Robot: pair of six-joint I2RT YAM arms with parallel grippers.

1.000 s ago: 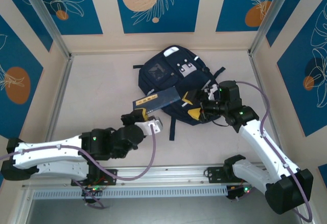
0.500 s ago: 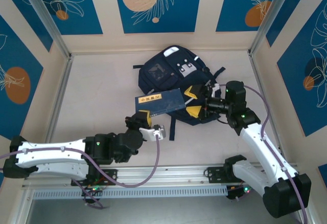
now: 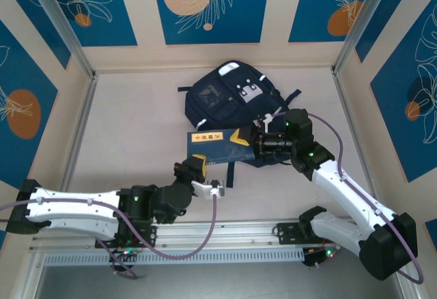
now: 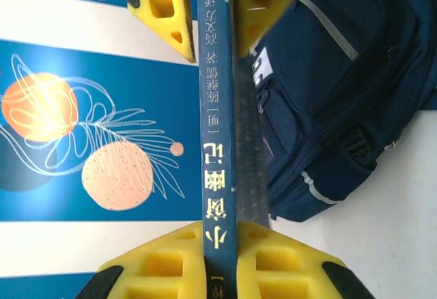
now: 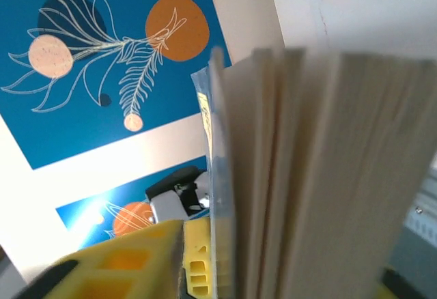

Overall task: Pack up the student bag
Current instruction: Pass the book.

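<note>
Cream walls (image 3: 280, 12) with blue leaf-and-orange panels enclose a pale table (image 3: 136, 121). The student bag (image 3: 225, 97) lies toward the middle of the far edge, its near end hidden behind a dark blue book (image 3: 215, 145) held flat above the table's centre. The left gripper (image 3: 192, 163) clamps the book's near-left corner. The right gripper (image 3: 240, 138) is closing on its right edge – in the right wrist view, blurred pages hide most of that gripper's fingers.

Dark navy student bag (image 3: 220, 101), white stripes, grey patch. Dark blue book (image 3: 220, 147), yellow label, gold spine lettering. Yellow fingers on left gripper (image 4: 220, 265) and right gripper (image 4: 215, 39). Blue wall panels (image 3: 242, 12), orange circles, white leaf outlines.
</note>
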